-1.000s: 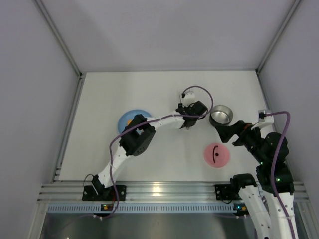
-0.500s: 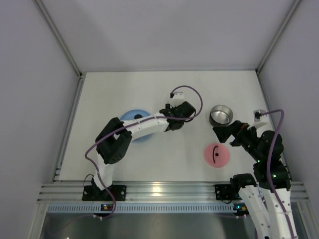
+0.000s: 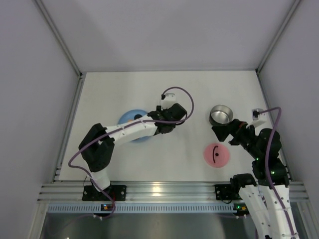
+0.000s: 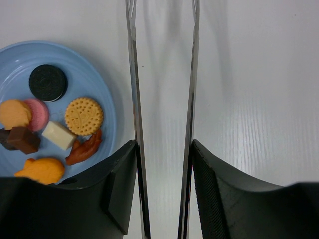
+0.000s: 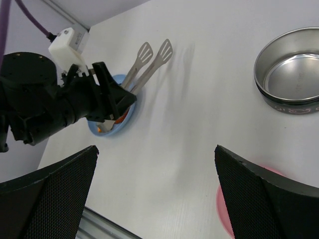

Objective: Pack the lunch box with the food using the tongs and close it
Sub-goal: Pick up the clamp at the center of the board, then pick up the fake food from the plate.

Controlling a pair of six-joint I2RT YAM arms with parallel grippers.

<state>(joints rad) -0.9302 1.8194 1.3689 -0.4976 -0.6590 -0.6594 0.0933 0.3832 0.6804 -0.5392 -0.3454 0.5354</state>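
Note:
My left gripper point(image 3: 168, 120) point(image 4: 163, 144) is shut on the tongs point(image 4: 132, 94), whose two silver arms run between its fingers and off the top of the left wrist view. In the right wrist view the tongs point(image 5: 149, 60) reach past the plate's edge, tips slightly apart and empty. The food point(image 4: 82, 115), several small biscuits and pieces, lies on the light-blue plate point(image 4: 97, 82) point(image 3: 128, 119), left of the tongs. The steel lunch box point(image 3: 221, 115) point(image 5: 291, 74) stands at the right with nothing visible inside. Its pink lid point(image 3: 217, 155) lies flat nearer me. My right gripper point(image 3: 223, 132) point(image 5: 155, 149) hangs open just below the lunch box.
White walls with metal corner rails close in the table on three sides. A purple cable loops above the left wrist point(image 3: 179, 97). An aluminium rail point(image 3: 159, 190) with both arm bases runs along the near edge.
My left arm has swung left with the tongs, from beside the lunch box to the plate's right edge. My right gripper has shifted slightly, staying open.

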